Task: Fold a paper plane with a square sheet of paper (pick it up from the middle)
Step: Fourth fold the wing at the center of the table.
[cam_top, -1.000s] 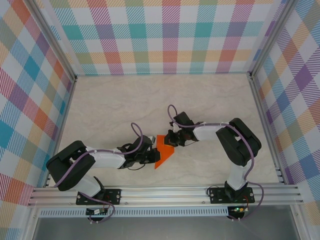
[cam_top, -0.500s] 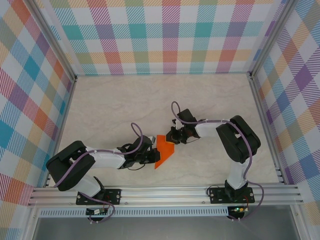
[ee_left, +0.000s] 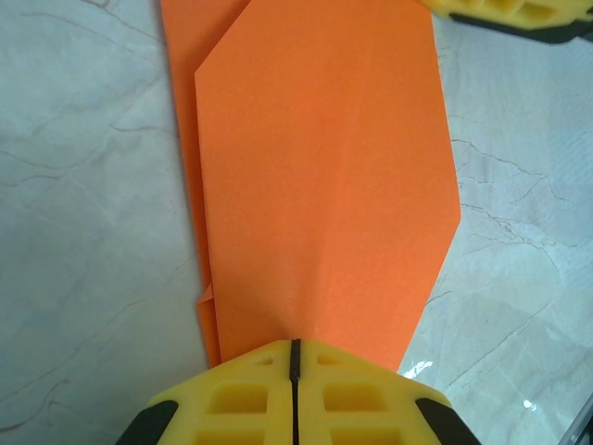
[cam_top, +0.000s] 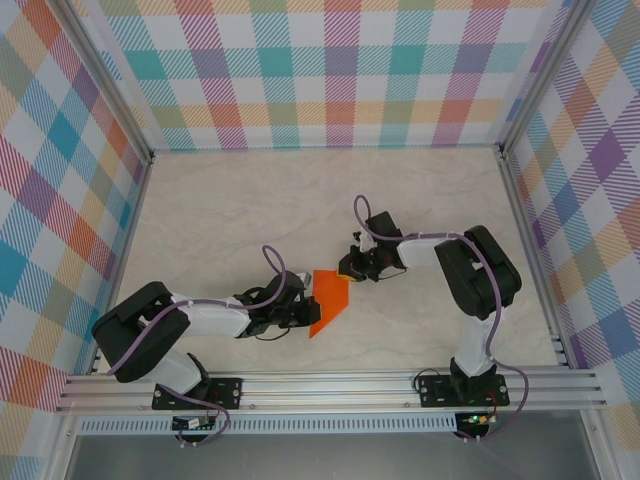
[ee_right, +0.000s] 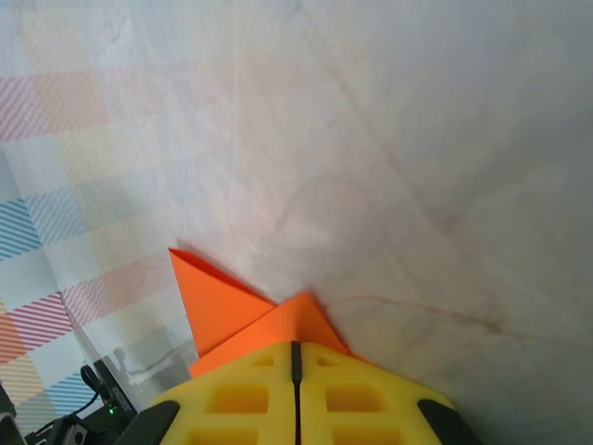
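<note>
The square sheet of paper (cam_top: 328, 301) is bright orange and partly folded, lying flat on the marble table just ahead of the arm bases. In the left wrist view the paper (ee_left: 324, 185) shows a centre crease and a second layer sticking out at its left. My left gripper (cam_top: 303, 309) is shut, its yellow tips (ee_left: 295, 343) resting on the paper's left edge. My right gripper (cam_top: 351, 269) is shut at the paper's far right corner. Two orange points of the paper (ee_right: 222, 306) poke out past its tips (ee_right: 296, 345).
The pale marble table (cam_top: 230, 210) stretches open behind and to both sides. Plaid walls (cam_top: 330, 70) close the back and sides. An aluminium rail (cam_top: 330, 385) runs along the near edge. The right gripper's yellow fingers (ee_left: 510, 11) show at the top of the left wrist view.
My right gripper has slid up and to the right, off the middle of the paper to its far corner, uncovering more orange. The left gripper and the paper have stayed put.
</note>
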